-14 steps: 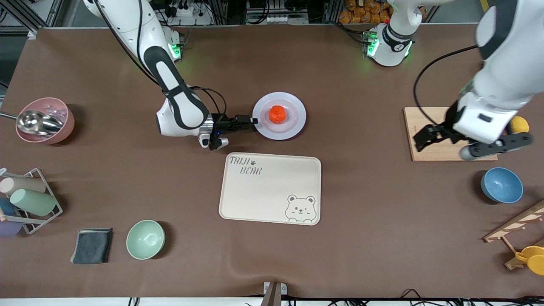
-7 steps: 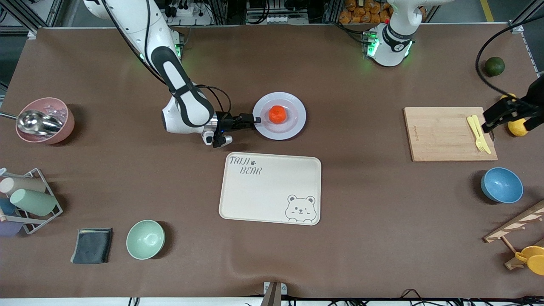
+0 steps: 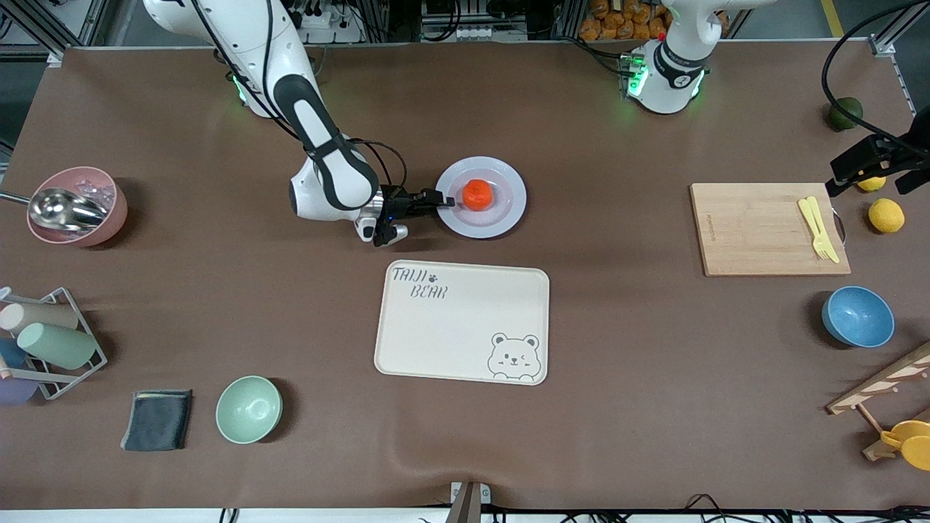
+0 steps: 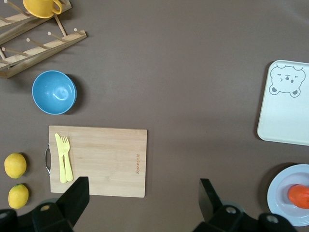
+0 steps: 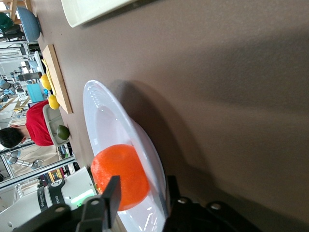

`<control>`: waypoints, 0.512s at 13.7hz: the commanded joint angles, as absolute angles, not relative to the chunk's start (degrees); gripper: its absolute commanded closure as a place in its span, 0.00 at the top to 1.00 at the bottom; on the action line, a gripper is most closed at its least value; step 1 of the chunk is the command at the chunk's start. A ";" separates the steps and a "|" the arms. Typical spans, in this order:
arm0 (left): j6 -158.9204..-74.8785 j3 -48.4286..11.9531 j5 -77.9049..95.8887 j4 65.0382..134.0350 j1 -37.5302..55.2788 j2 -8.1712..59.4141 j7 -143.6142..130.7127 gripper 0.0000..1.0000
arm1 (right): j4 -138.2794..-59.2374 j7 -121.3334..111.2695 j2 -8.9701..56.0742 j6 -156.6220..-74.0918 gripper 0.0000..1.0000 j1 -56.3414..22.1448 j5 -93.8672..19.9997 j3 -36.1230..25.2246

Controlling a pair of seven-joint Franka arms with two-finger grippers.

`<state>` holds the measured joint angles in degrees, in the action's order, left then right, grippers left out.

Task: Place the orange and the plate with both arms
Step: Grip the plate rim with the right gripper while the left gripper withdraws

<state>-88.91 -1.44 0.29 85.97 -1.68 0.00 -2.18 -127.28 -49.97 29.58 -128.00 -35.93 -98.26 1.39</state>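
The pale plate (image 3: 501,211) lies mid-table, farther from the front camera than the bear tray, with the orange (image 3: 477,195) on it. My right gripper (image 3: 443,201) is low at the plate's rim on the right arm's side, half open and closing. In the right wrist view (image 5: 140,186) one finger (image 5: 111,193) is over the plate (image 5: 104,116) in front of the orange (image 5: 120,171), the other is under the rim. My left gripper (image 3: 883,168) is open and empty, high over the lemons at the left arm's end; its wrist view (image 4: 142,198) shows the plate (image 4: 285,186) and orange (image 4: 299,195).
Cream bear tray (image 3: 462,322) is nearer the camera than the plate. Cutting board (image 3: 769,229) with yellow fork (image 3: 817,227), lemon (image 3: 886,215), dark green fruit (image 3: 846,112), blue bowl (image 3: 857,316), green bowl (image 3: 248,409), pink bowl (image 3: 76,205), cup rack (image 3: 43,341), cloth (image 3: 157,419).
My left arm has risen and pulled away from over the cutting board toward its end of the table. My right gripper has slid forward onto the plate's rim; the plate shifted slightly.
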 commanded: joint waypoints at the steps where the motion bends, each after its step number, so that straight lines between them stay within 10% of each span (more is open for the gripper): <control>1: -88.59 -0.97 1.85 87.45 -1.41 -1.49 -2.29 1.00 | -127.44 -54.04 30.15 -129.63 0.03 -38.14 -102.91 0.97; 7: -88.24 -1.05 1.50 89.73 -0.70 -3.42 -2.46 1.00 | -127.44 -53.18 28.66 -129.99 0.00 -37.62 -103.01 1.14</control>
<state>-88.53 -1.43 0.64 87.01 -1.14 -0.76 -2.24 -127.23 -53.22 29.50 -128.25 -36.90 -101.17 1.39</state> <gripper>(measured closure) 0.000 0.894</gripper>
